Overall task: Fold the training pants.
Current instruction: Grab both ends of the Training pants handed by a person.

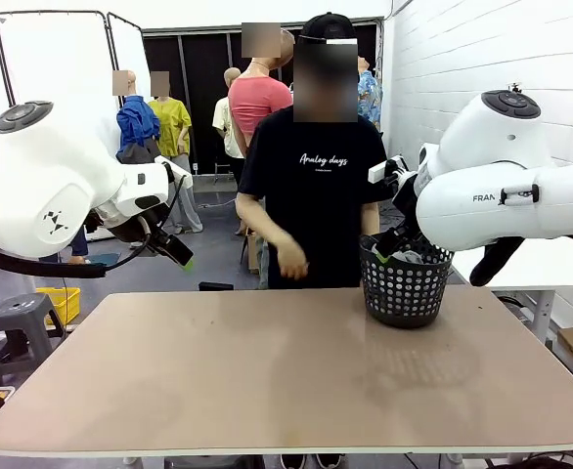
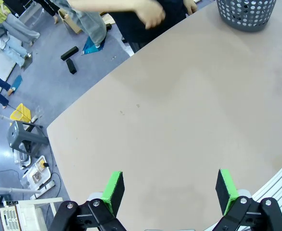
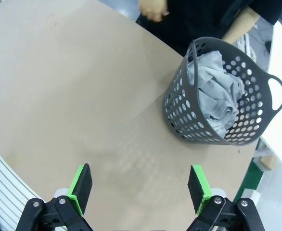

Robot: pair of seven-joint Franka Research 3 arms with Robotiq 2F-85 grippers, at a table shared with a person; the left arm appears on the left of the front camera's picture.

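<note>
The light grey training pants lie crumpled inside a dark perforated basket at the table's far right; a bit of grey shows over the basket's rim. My right gripper is open and high above the table, short of the basket, with nothing between its green pads. From the front, the right gripper hangs just beside the basket's top left. My left gripper is open and empty over the table's left part, and from the front the left gripper is raised above the far left edge.
A person in a black T-shirt stands at the far side, one hand held over the table edge near the middle. The brown table stretches wide in front of the basket. A grey stool and a yellow crate stand on the floor to the left.
</note>
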